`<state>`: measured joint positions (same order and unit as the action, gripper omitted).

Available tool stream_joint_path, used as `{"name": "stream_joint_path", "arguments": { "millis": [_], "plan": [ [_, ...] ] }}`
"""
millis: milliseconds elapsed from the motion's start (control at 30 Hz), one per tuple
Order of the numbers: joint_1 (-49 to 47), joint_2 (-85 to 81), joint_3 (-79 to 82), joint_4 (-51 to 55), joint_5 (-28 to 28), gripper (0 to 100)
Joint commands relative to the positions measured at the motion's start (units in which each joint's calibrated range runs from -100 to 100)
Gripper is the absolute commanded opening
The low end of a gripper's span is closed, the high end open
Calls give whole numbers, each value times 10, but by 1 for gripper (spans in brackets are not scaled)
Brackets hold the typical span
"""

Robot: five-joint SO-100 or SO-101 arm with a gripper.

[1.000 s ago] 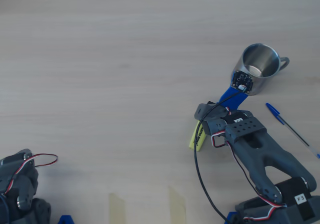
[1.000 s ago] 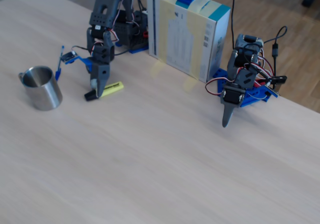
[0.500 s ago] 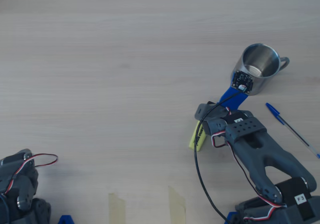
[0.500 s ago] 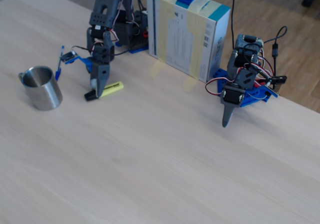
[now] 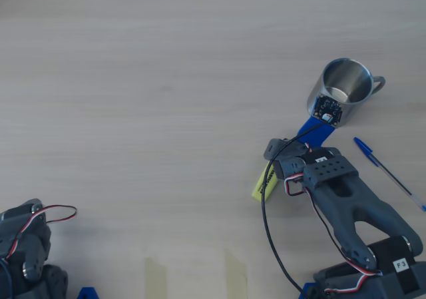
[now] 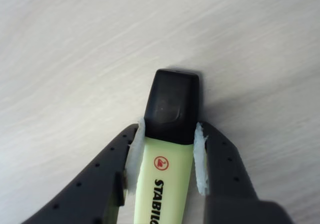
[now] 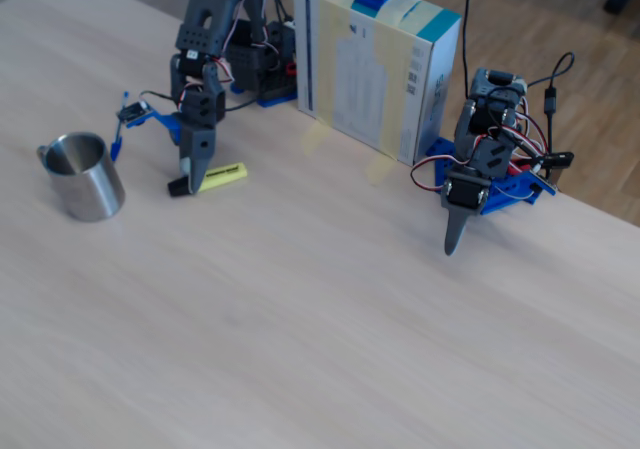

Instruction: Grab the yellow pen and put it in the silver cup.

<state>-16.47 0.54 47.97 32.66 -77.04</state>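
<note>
While my gripper (image 6: 167, 159) pinches the yellow pen (image 6: 167, 149) just below its black cap, both padded fingers (image 6: 134, 154) touching it, I see the pen lying on the counter (image 7: 300, 299) at three o'clock of the silver cup (image 7: 85, 177).

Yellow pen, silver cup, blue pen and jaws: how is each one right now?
Yellow pen: lying on the table, black cap on, pinched between the jaws.
Silver cup: upright, empty.
Blue pen: lying on the table, untouched.
Gripper: jaws shut on the yellow pen.
</note>
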Motion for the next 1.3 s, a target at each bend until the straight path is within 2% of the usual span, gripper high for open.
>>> {"name": "stream_joint_path", "arguments": {
  "millis": [0, 167, 567, 700, 1267],
  "plan": [
    [-1, 5, 42, 10, -3, 14],
    [0, 5, 43, 10, -3, 9],
    [0, 5, 45, 10, -3, 9],
    [2, 5, 49, 10, -3, 5],
    [-2, -22, 53, 10, -3, 5]
  ]
}}
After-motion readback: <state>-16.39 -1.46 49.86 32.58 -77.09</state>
